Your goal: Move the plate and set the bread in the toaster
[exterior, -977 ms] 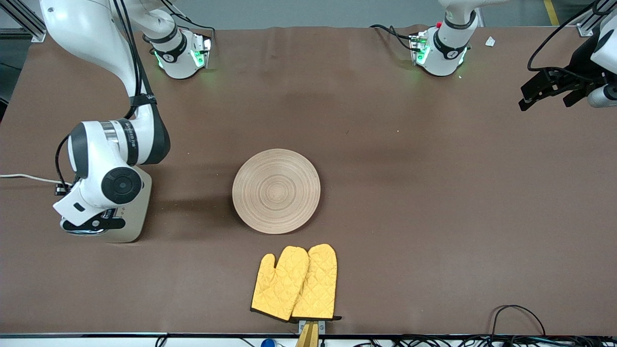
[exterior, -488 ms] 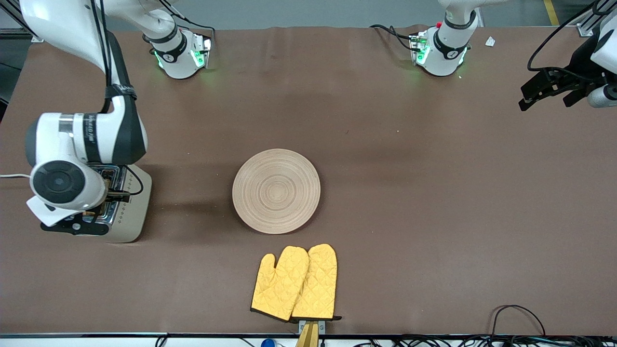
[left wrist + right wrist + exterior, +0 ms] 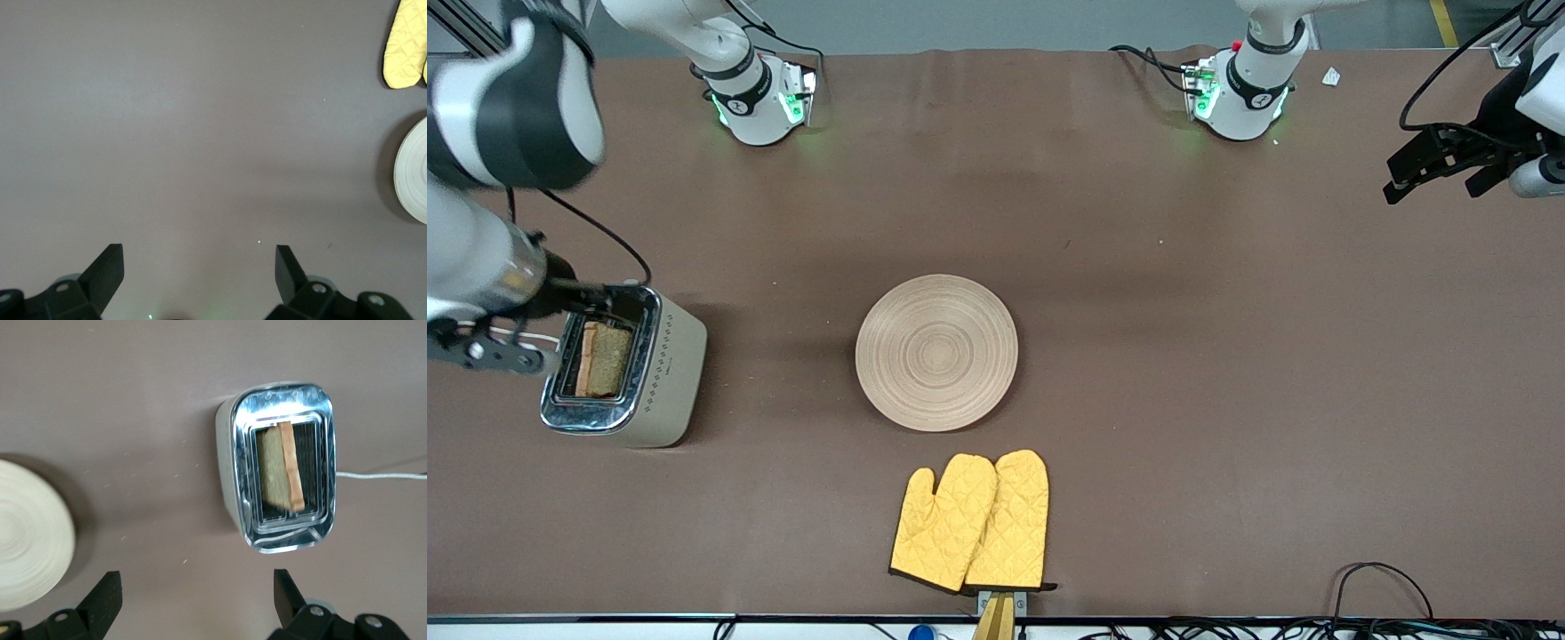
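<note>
The beige toaster [image 3: 660, 373] with a chrome top stands toward the right arm's end of the table. The bread [image 3: 603, 358] stands in one of its slots and also shows in the right wrist view [image 3: 279, 468], as does the toaster [image 3: 227, 467]. My right gripper [image 3: 534, 300] is open and empty, raised over the table beside the toaster [image 3: 197, 593]. The wooden plate [image 3: 936, 352] lies flat mid-table; its edge shows in both wrist views [image 3: 27, 533] [image 3: 413, 170]. My left gripper [image 3: 1436, 182] waits open and empty at the left arm's end of the table [image 3: 200, 267].
A pair of yellow oven mitts [image 3: 971, 522] lies nearer the front camera than the plate, by the table's edge; a mitt tip shows in the left wrist view [image 3: 405, 43]. The toaster's white cord [image 3: 380, 475] runs off toward the table's end.
My right arm has risen from the toaster and swung toward the table's end. The bread it covered now shows in the slot. The left arm has not moved.
</note>
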